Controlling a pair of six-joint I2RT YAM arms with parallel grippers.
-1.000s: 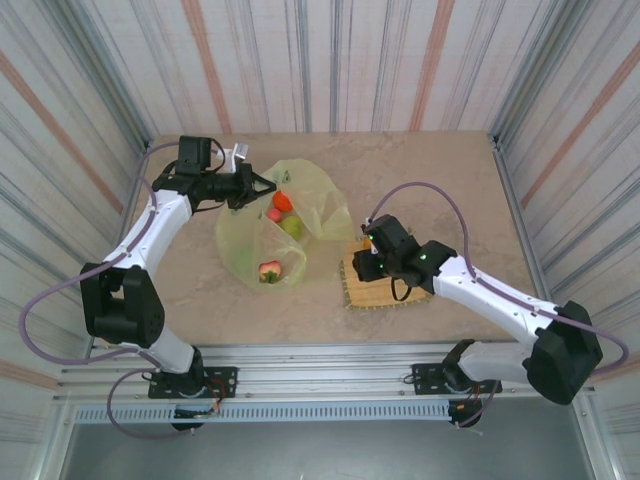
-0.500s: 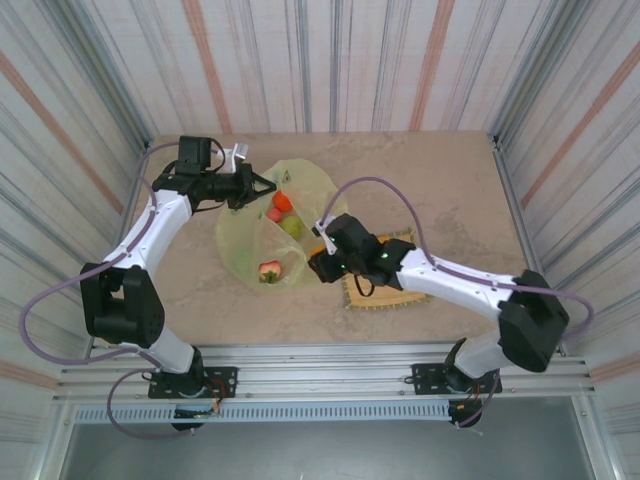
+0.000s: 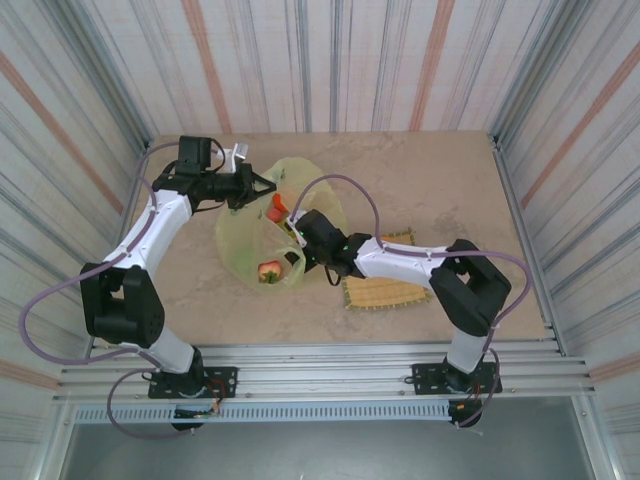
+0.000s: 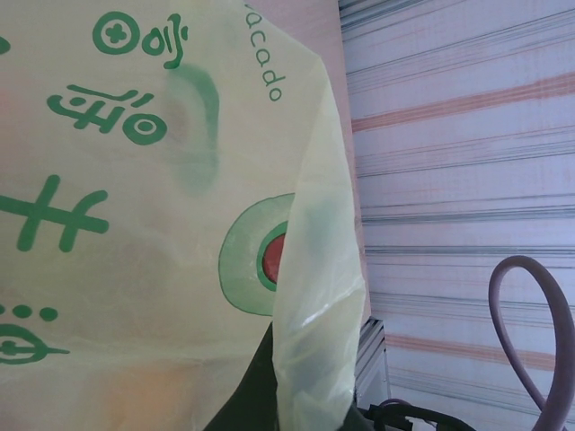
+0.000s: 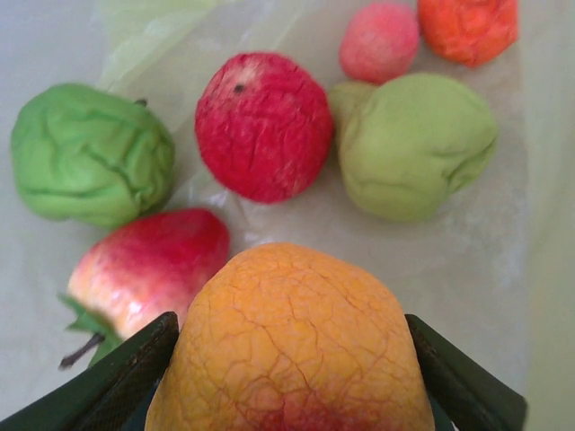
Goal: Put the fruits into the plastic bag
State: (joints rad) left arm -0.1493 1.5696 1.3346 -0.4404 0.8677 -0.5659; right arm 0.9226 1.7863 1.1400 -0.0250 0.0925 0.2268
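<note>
So right hand (image 5: 292, 382) is clamped on an orange (image 5: 287, 332) inside the plastic bag (image 3: 235, 250), red apple (image 5: 263, 126) at its 12 o'clock, green pear (image 5: 415, 144) at 2; left hand (image 3: 266, 186) pinches shut on the bag's rim

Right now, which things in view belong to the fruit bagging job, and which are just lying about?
Job: plastic bag, its rim held by the left gripper; orange in the right gripper; inside the bag, red apple, green apple, green pear, strawberry, pinkish fruit, second orange.
Lying about: straw mat.
</note>
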